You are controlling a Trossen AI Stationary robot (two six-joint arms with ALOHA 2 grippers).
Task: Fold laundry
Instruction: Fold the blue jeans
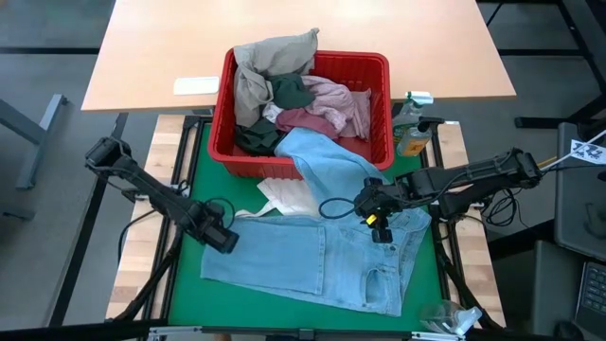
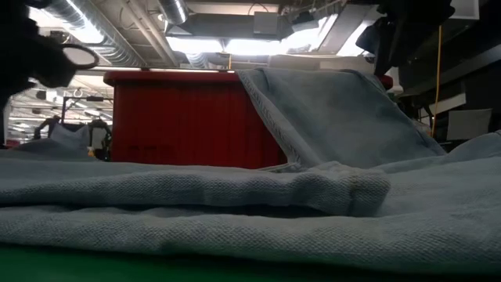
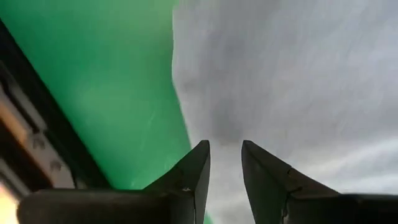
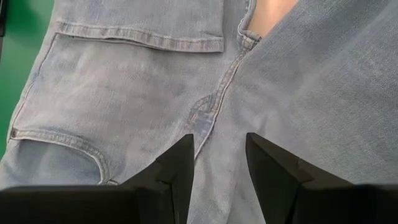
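Light blue jeans (image 1: 312, 260) lie spread on the green mat (image 1: 194, 189). One leg (image 1: 317, 152) runs up over the near wall of the red basket (image 1: 379, 66). Beige (image 1: 270, 57), dark green (image 1: 289, 93) and pink (image 1: 331, 104) garments are heaped in the basket. A white piece (image 1: 289, 194) lies between basket and jeans. My left gripper (image 1: 225, 239) points down, nearly shut, over the jeans' left end (image 3: 280, 74) beside bare mat. My right gripper (image 1: 379, 227) hangs open above the jeans' seat seam (image 4: 208, 112), and I see nothing between its fingers.
A spray bottle (image 1: 412, 118) stands right of the basket. A white slip (image 1: 196, 85) lies on the wooden table (image 1: 426, 38) behind it. A clear plastic item (image 1: 450, 317) sits at the near right corner. In the low view the basket (image 2: 188, 117) rises behind the jeans (image 2: 235, 204).
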